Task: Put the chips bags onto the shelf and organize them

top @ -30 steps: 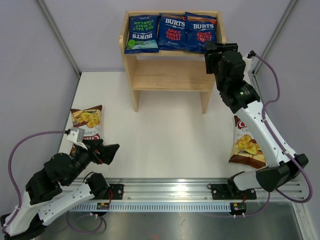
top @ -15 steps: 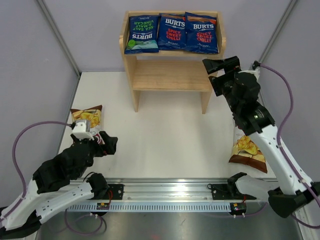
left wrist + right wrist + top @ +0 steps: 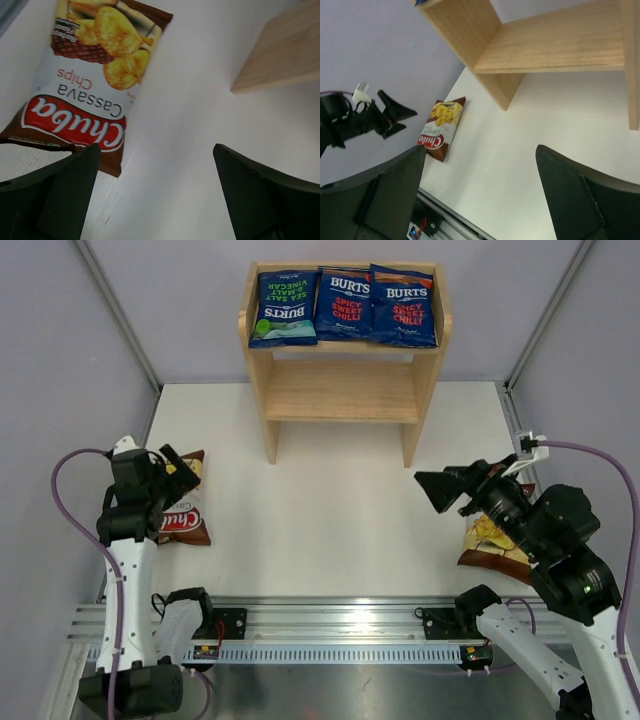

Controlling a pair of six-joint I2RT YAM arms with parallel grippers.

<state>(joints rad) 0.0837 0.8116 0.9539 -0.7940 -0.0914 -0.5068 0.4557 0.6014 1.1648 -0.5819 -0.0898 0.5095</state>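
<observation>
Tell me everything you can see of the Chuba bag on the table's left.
The Chuba bag is a glossy packet, brown at both ends and white between, with a red logo, "Cassava Chips" lettering and pictured yellow chips. It lies flat, face up, on the table near its left edge, apart from the shelf. The open left gripper hangs by its logo end, not gripping it.

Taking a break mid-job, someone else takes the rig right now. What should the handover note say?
Grippers: left gripper open and empty, by the left Chuba bag; right gripper open and empty, near the right Chuba bag.
Done: three BURTS bags lie in a row on the top tier of the shelf.
Left to do: both Chuba bags lie on the table; the lower tier is bare.
</observation>
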